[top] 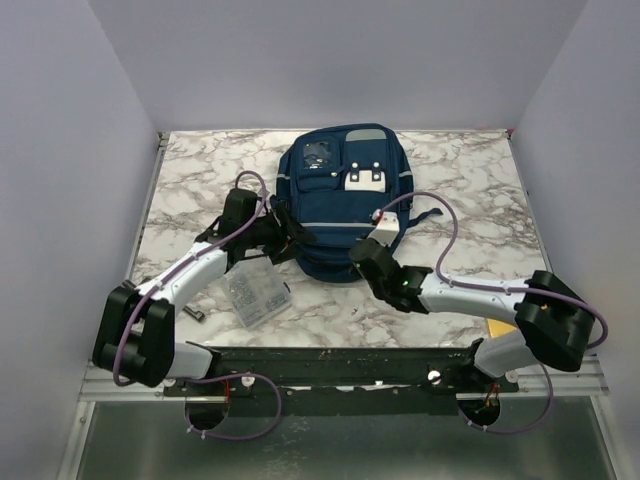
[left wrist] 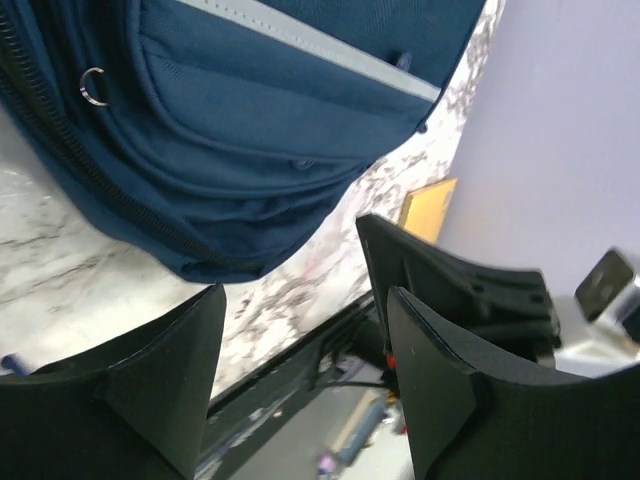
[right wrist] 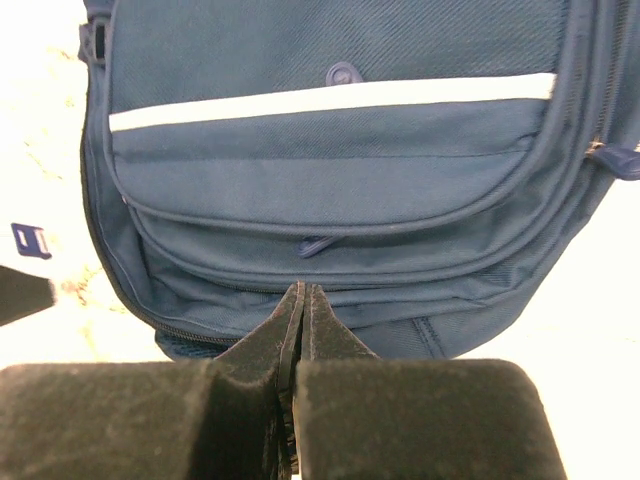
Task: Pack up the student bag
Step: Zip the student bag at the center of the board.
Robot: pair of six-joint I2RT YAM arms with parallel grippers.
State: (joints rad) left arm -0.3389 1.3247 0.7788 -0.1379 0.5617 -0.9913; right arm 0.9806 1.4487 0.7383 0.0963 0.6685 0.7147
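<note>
Your right fingers point(right wrist: 255, 350) are pressing fully together, their tips meeting the lower edge of the student bag point(right wrist: 330, 170); whether any fabric is caught between them is not showing. Your left fingers point(left wrist: 160, 370) are standing apart with nothing between them, and the bag's bottom corner is lying just beyond, in the upper left of that view. Overhead, a clear plastic box point(top: 257, 293) is sitting on the table point(top: 200, 170) at the bag's lower left. The bag is lying flat at centre back, pockets facing up.

Navy blue student bag point(top: 330, 190) with grey stripes and white patches; white table point(top: 470, 180) with grey-brown marble veining
</note>
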